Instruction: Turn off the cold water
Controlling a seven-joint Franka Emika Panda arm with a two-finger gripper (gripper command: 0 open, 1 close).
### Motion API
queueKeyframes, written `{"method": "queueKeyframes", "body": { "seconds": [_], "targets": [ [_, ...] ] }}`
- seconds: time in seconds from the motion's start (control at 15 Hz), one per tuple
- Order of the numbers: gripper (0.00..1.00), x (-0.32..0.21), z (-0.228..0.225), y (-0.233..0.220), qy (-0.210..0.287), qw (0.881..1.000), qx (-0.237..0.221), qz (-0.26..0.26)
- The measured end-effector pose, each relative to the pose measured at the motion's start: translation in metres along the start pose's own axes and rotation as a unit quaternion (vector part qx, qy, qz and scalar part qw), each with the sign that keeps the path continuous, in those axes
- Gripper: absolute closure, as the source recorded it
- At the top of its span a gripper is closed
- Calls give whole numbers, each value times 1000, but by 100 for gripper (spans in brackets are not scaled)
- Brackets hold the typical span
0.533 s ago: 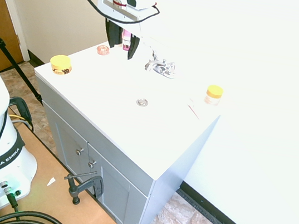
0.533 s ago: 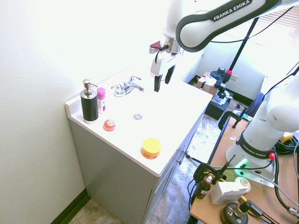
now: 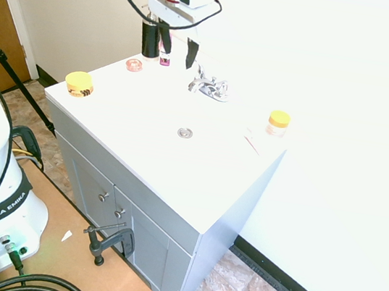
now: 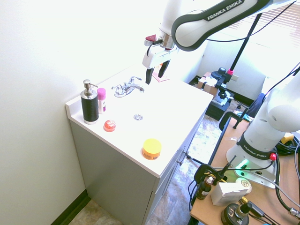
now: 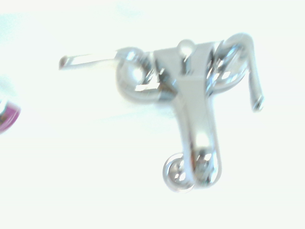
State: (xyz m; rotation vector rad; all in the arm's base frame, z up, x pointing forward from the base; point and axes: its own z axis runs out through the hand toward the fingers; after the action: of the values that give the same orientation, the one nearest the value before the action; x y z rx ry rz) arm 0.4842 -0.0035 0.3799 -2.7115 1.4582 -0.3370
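Gripper (image 4: 156, 74) hanging above the chrome faucet (image 4: 128, 87) at the back of the white vanity top (image 4: 173, 101), fingers spread apart, nothing between them. Not touching the faucet; clear air under the fingertips. Compared with half a second ago: higher and shifted back toward the wall, now more directly over the faucet rather than out over the basin side of it. Same spread of fingers as before.

Faucet seen close in the wrist view (image 5: 190, 95): spout running out from the centre, one lever handle (image 5: 88, 59) lying out sideways, the other handle (image 5: 252, 71) turned at an angle to it. Which one is cold, cannot tell. No water stream made out in the overexposed pictures.

On the vanity top: drain (image 4: 138, 117) in front of the faucet; black soap dispenser (image 4: 89, 105) and pink bottle (image 4: 101, 100) at the corner beside the faucet; small red disc (image 4: 109, 125) near them; yellow jar (image 4: 152, 148) toward the front edge; another yellow-lidded jar (image 3: 278, 123) at the far side. None of these displaced since the earlier frame.
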Motion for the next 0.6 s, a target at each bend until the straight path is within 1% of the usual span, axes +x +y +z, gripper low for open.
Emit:
{"method": "queueKeyframes", "body": {
  "seconds": [0.27,0.47,0.6],
  "targets": [
    [0,49,48,-24,11,999,-22,27],
    [0,68,71,-32,16,999,-36,37],
    [0,75,80,-28,20,998,-46,40]
  ]
}}
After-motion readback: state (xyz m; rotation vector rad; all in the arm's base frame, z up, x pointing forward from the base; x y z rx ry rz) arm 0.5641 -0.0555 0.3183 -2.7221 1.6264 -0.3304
